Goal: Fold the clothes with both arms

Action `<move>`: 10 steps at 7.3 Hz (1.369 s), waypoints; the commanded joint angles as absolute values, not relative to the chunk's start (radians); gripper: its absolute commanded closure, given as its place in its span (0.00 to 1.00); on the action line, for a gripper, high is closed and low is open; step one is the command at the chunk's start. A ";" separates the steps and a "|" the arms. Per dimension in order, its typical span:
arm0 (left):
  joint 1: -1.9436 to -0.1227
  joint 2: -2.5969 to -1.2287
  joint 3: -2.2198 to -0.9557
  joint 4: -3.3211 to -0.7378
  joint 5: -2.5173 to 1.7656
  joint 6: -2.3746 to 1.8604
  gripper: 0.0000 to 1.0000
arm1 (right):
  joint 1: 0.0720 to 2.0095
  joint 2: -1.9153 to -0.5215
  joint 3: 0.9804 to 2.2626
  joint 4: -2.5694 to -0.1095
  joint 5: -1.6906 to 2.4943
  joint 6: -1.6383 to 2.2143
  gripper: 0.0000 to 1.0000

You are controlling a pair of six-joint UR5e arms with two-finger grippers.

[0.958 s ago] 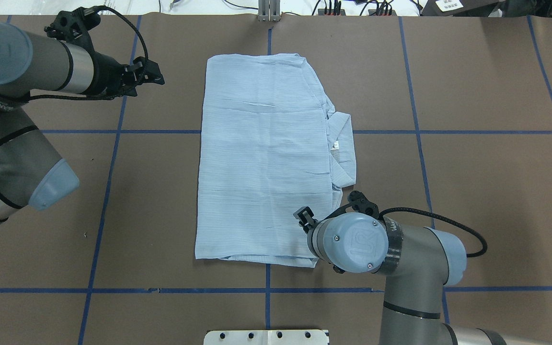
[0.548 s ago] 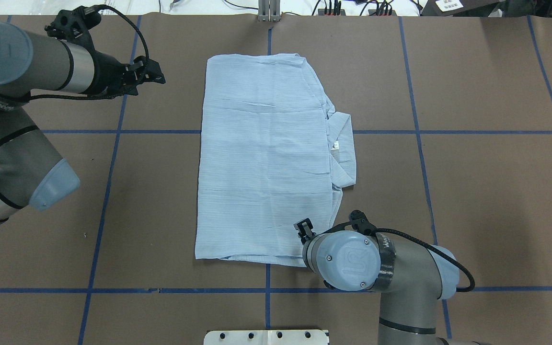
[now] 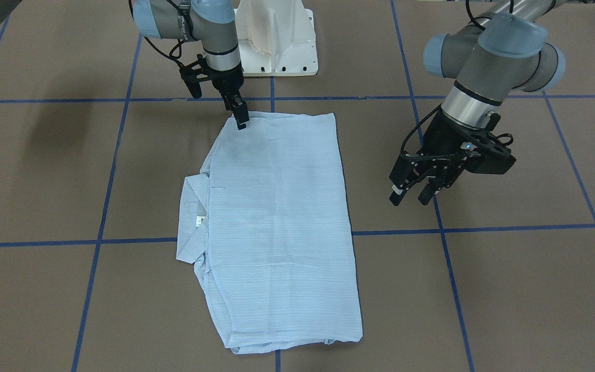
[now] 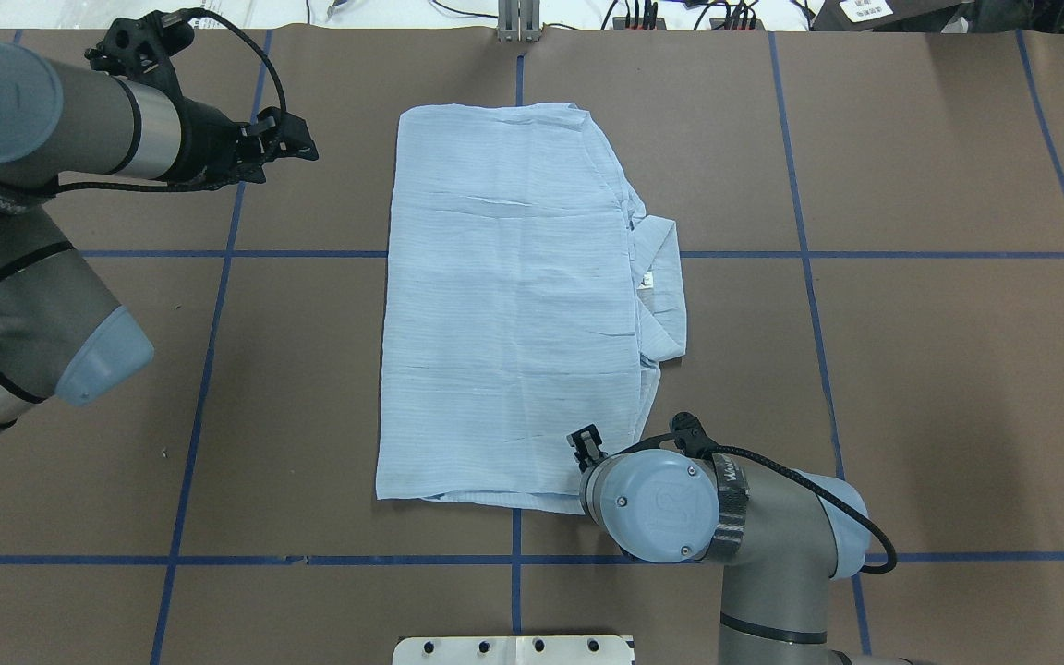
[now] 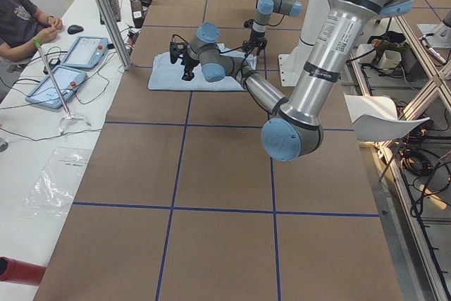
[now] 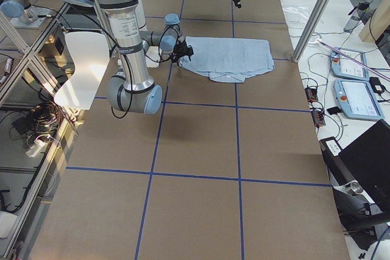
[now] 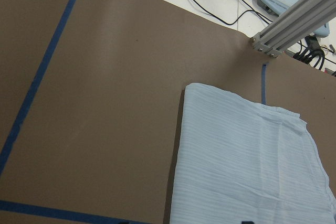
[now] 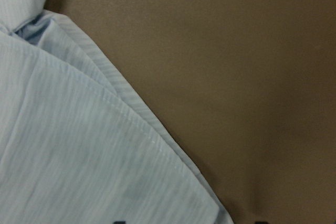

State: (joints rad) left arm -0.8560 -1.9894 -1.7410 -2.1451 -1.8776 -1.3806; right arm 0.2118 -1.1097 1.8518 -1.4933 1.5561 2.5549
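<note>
Overhead and front views face oppositely, sharing the shirt (image 4: 509, 305).

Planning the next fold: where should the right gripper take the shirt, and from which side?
Probably the shirt at its near right corner, from above, under the right gripper: layered edges meet there, flat on the table, so one pinch may catch all.

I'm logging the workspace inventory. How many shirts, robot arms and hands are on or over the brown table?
shirt: 1
robot arms: 2 (left arm, right arm)
hands: 2 (left hand, right hand)
Total: 5
</note>
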 commanded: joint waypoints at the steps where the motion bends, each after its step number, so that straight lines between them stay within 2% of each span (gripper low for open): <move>1: -0.856 -1.987 -1.743 -2.145 -1.878 -1.381 0.24 | 0.212 -1.106 1.852 -1.496 1.560 2.559 0.15; 5: -0.856 -1.983 -1.749 -2.145 -1.879 -1.387 0.24 | 0.203 -1.106 1.851 -1.502 1.568 2.559 0.17; 10: -0.854 -1.982 -1.755 -2.145 -1.879 -1.394 0.24 | 0.202 -1.101 1.855 -1.505 1.568 2.559 0.86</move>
State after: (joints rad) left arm -0.8546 -1.9822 -1.7546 -2.1445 -1.8787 -1.3943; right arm 0.2026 -1.1046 1.8528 -1.5058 1.5677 2.5587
